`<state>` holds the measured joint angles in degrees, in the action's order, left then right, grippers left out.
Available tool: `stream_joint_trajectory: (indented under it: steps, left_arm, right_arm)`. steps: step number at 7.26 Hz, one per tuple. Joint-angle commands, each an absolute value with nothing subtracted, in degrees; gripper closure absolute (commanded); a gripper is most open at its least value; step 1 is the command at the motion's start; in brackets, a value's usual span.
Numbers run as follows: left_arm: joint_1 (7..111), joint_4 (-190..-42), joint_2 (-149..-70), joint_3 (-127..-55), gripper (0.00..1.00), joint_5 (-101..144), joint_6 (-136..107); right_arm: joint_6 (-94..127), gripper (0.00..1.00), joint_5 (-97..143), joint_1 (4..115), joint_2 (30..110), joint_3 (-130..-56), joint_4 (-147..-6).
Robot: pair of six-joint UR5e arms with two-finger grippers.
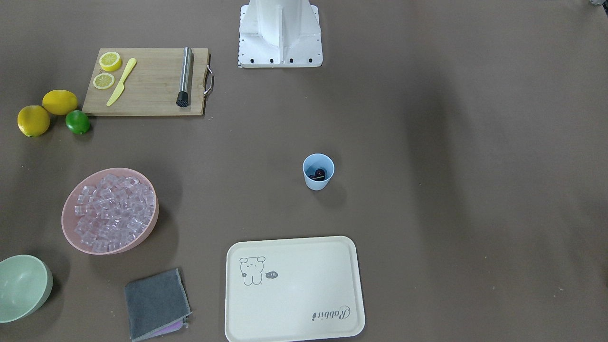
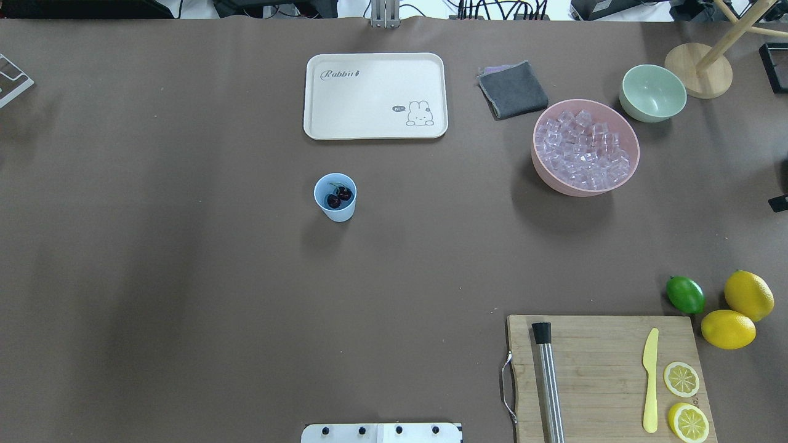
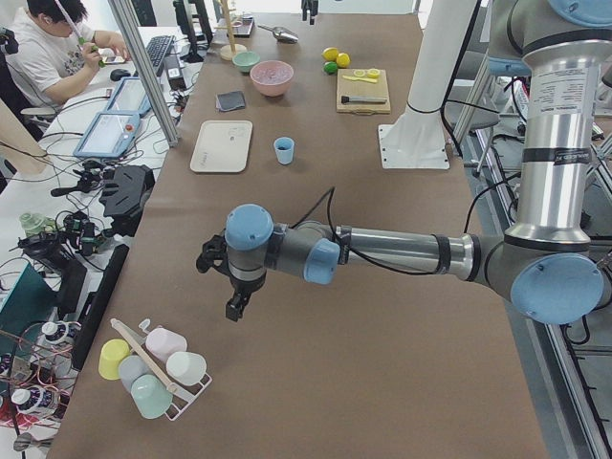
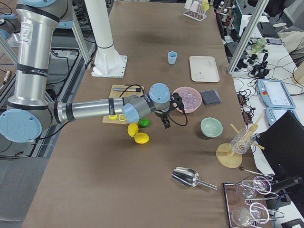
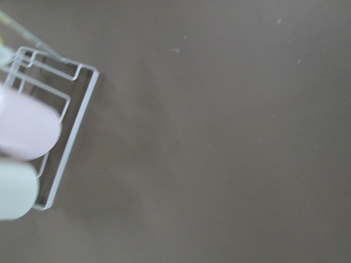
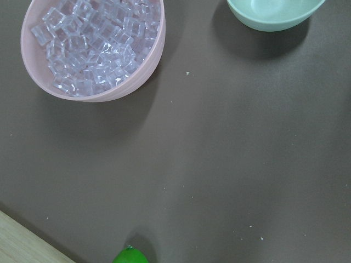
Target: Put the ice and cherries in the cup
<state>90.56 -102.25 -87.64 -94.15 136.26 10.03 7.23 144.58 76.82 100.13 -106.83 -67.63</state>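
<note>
Blue plastic at mid-table: the cup [image 2: 335, 197] stands upright and alone, and down inside it sit the cherries [image 2: 338, 197], two dark rounds on a thin stem. The ice [image 2: 583, 149] is well apart from the cup, off to the robot's right, heaped in the pink bowl [image 2: 554, 181]. Just past that bowl, further from the cup, sits a green bowl [image 2: 652, 92]. Beyond the cup, on the side away from the robot, lies the cream tray [image 2: 369, 111], with a folded grey cloth [image 2: 513, 89] between it and the pink bowl. Nearer the robot than the cup and over to the right lies the board [image 2: 603, 369], carrying a steel muddler [image 2: 548, 381], a yellow knife [image 2: 650, 378] and two lemon slices [image 2: 681, 379]. A lime [image 2: 685, 294] and two lemons [image 2: 739, 311] sit at its far corner. The left gripper [image 3: 232, 311] hangs far from the cup, towards the table's left end, above bare brown cover near a wire rack [image 3: 158, 368] of pastel cups. The right gripper [image 4: 166, 125] hovers well to the cup's right, between the pink bowl and the lime, and its wrist camera looks down on both bowls. As for the jaws, both sets are spread; only the side cameras catch them.
</note>
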Motion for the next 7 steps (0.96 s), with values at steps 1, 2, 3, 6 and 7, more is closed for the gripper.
stream_joint_trajectory:
  steps: [1,2,3,6,7]
  left_arm:
    - [92.73,-102.48,-84.81,-95.71,0.03,137.2,11.78]
    - [92.55,-102.22,-85.68,-95.54,0.03,137.02,11.52]
    - [92.11,-100.04,-88.91,-94.67,0.03,136.93,10.47]
    - [90.53,-100.72,-100.61,-82.73,0.03,134.91,10.81]
    - [90.61,-100.64,-100.72,-83.05,0.03,135.0,10.46]
  right_arm:
    - [7.21,0.02,144.58,77.25,99.67,-106.08,-67.76]
    - [7.21,0.02,144.49,77.43,99.93,-106.08,-67.94]
    - [7.21,0.02,144.32,77.43,100.28,-106.08,-68.03]
    - [7.12,0.02,141.77,77.61,98.88,-104.17,-68.12]
    - [7.12,0.02,141.68,78.13,98.62,-103.8,-68.29]
